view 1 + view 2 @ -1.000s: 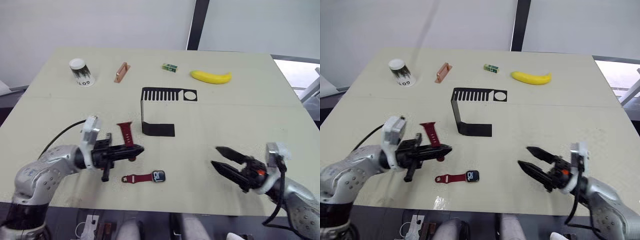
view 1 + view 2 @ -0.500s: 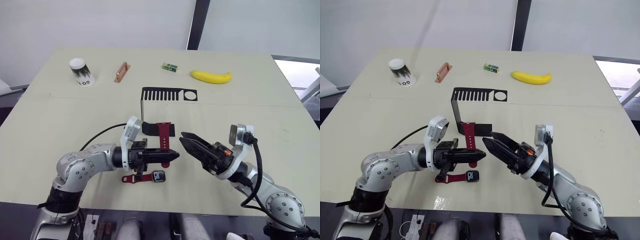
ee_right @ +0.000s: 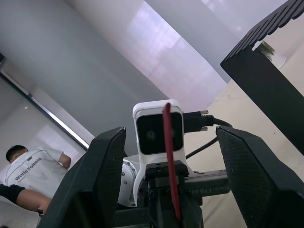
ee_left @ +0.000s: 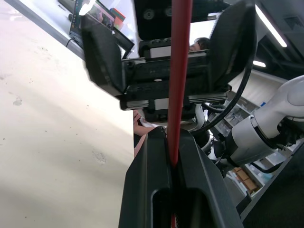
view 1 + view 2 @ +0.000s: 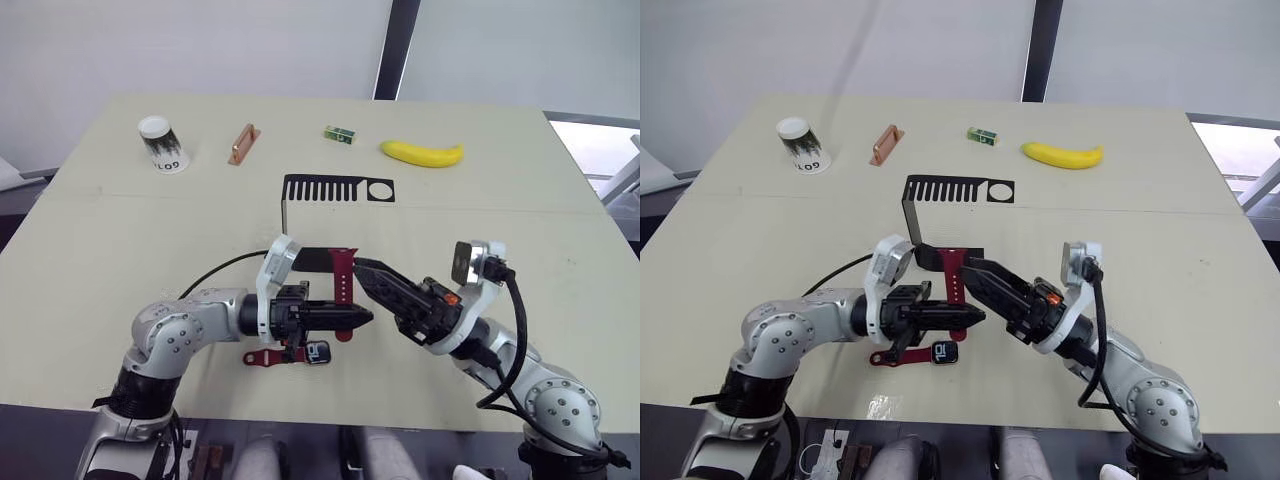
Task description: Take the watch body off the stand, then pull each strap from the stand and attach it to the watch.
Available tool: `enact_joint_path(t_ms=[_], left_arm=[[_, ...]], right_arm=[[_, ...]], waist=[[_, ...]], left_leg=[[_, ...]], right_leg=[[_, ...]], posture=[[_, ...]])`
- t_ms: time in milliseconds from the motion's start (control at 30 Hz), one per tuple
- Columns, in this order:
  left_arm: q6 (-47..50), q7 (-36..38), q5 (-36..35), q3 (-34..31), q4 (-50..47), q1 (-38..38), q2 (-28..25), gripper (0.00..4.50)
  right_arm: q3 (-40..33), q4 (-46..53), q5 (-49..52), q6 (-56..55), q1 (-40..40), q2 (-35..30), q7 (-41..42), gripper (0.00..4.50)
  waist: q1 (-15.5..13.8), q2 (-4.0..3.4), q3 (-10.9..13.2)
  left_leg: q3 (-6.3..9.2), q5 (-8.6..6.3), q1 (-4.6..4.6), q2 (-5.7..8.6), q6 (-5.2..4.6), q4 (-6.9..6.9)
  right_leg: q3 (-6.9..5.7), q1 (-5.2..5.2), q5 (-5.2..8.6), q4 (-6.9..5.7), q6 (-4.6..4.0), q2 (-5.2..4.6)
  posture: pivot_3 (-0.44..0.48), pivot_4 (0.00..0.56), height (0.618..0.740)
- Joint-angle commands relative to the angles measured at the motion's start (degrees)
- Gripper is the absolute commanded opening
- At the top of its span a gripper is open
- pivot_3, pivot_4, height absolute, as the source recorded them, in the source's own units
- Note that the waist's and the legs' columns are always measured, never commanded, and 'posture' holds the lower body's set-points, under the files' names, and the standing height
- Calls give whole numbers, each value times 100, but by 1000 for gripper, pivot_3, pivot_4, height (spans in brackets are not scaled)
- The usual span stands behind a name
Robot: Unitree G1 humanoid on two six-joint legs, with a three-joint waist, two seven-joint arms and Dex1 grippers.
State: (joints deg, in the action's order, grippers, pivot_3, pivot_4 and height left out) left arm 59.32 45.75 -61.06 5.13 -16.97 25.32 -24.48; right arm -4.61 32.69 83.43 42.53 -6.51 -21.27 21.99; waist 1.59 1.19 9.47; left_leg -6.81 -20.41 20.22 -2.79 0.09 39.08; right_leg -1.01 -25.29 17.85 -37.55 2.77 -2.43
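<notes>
Second strap [image 5: 342, 283] gripped upright in closed left hand [image 5: 362, 317], likely presented for handover. Right hand [image 5: 368, 275] held open, fingers astride strap. Watch body [image 5: 318, 352], first strap [image 5: 266, 357] attached, lying on counter [image 5: 120, 250] beneath. Stand [image 5: 330, 190] emptied, farther back.

The left gripper [image 5: 362, 318] covers part of the watch body [image 5: 318, 352] and its attached strap [image 5: 262, 357], so the joint between them cannot be read. The held strap [image 5: 343, 290] hides part of the stand [image 5: 338, 189] base, and its lower end shows below the fingers [image 4: 156, 171]. The marks on the watch screen look like a 10.
</notes>
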Motion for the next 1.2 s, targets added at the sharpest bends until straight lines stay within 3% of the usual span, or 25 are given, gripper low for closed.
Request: enact_joint_path(t_ms=[33, 533, 800, 1200], left_arm=[[-30, 0, 14, 0, 11, 128, 119, 0], [-101, 20, 111, -6, 111, 121, 392, 0], [31, -144, -171, -184, 105, -84, 677, 0], [165, -37, -37, -60, 76, -60, 610, 0]], right_arm=[[80, 227, 133, -66, -123, 34, -66, 3224], [203, -24, 66, -96, -421, 221, -247, 3224], [252, -147, 146, 5, -513, 232, -451, 3224], [302, -231, 219, 253, -626, 108, -492, 3224]], waist=[[3, 0, 0], [3, 0, 0], [2, 0, 0], [3, 0, 0]], left_leg=[[0, 0, 0, 0, 0, 0], [0, 0, 0, 0, 0, 0], [0, 0, 1, -1, 0, 0], [0, 0, 2, -1, 0, 0]], right_leg=[[0, 0, 0, 0, 0, 0], [0, -1, 0, 0, 0, 0], [0, -1, 0, 1, 0, 0], [0, -1, 0, 2, 0, 0]], posture=[[0, 150, 739], [0, 150, 739], [0, 150, 739], [0, 150, 739]])
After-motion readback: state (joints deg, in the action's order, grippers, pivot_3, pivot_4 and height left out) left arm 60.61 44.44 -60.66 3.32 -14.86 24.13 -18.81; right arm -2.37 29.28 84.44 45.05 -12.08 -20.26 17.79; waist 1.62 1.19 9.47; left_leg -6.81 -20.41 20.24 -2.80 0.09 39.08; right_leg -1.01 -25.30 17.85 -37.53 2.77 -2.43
